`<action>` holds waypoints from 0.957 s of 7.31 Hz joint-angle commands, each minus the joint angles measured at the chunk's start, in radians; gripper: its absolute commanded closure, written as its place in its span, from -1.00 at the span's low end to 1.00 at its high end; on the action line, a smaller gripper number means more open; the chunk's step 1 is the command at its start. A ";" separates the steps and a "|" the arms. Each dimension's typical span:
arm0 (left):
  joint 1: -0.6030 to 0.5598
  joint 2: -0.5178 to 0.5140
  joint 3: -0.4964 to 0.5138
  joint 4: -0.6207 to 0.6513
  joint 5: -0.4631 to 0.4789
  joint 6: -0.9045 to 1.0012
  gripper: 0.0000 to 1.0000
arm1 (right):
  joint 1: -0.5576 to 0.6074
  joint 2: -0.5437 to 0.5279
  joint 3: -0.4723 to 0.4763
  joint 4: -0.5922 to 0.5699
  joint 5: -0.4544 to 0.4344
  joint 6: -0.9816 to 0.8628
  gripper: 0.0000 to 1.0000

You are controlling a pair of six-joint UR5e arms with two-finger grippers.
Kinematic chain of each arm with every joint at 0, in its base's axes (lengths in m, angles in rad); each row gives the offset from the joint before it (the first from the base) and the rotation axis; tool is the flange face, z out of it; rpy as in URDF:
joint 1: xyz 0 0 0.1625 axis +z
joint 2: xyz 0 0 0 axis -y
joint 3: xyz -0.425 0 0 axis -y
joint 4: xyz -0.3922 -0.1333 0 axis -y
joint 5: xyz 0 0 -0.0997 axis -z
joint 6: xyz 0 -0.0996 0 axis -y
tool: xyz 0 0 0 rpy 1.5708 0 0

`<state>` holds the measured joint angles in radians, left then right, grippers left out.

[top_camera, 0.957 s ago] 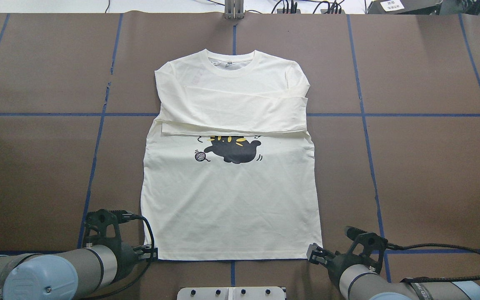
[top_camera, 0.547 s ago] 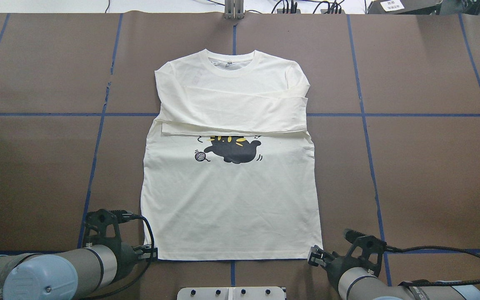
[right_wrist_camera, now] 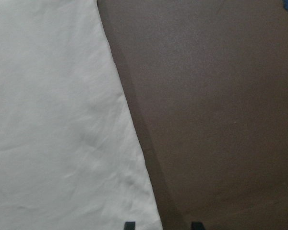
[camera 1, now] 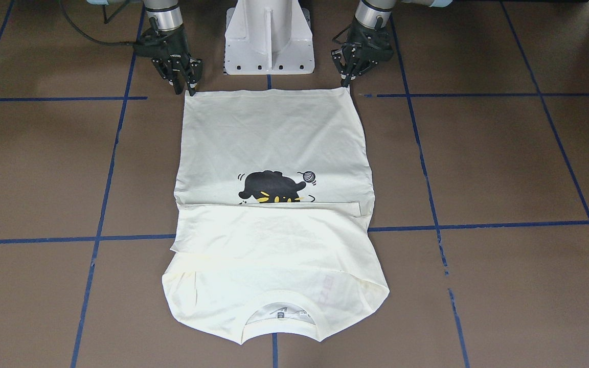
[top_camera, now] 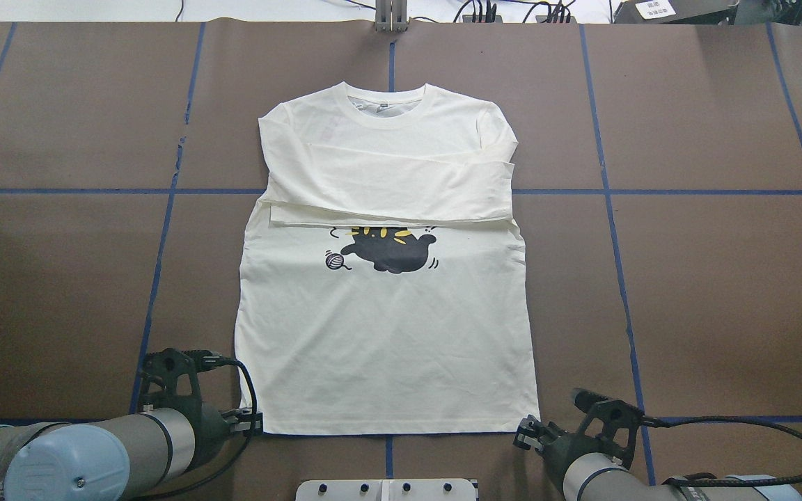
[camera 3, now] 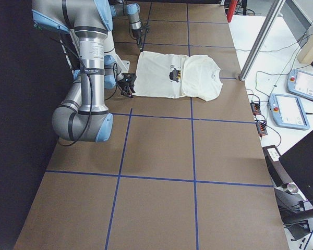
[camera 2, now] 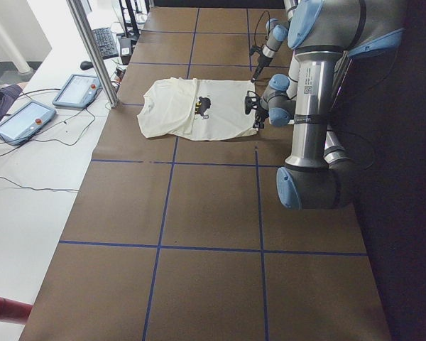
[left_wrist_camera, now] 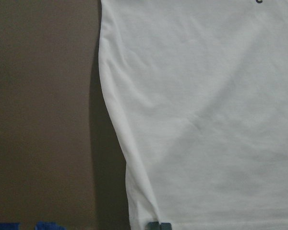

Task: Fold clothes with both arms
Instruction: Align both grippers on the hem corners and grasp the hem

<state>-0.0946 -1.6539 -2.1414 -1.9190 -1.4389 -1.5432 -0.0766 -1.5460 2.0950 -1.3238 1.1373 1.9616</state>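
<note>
Likely soft, light and floppy, T-shirt takes a pinch at both hem corners low in overhead view; right gripper spread apart, left gripper state can't tell.

T-shirt flat; left pincer, right pincer at hem corners.

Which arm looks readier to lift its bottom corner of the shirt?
Left, probably. The left hand looks pinched shut on the T-shirt hem corner in its wrist view, while the right hand is open, fingers straddling the side edge, not gripping yet.
</note>
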 commanded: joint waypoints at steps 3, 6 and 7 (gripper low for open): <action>-0.001 0.000 -0.003 0.000 0.002 0.000 1.00 | -0.003 0.004 0.003 0.000 -0.004 0.016 1.00; -0.063 -0.004 -0.207 0.167 -0.155 0.056 1.00 | 0.046 -0.041 0.243 -0.103 0.031 -0.016 1.00; -0.088 -0.007 -0.332 0.295 -0.208 0.061 1.00 | 0.060 -0.033 0.419 -0.283 0.107 -0.019 1.00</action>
<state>-0.1448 -1.6576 -2.3287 -1.7691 -1.5630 -1.5018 -0.0351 -1.5756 2.3220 -1.4321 1.1761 1.9509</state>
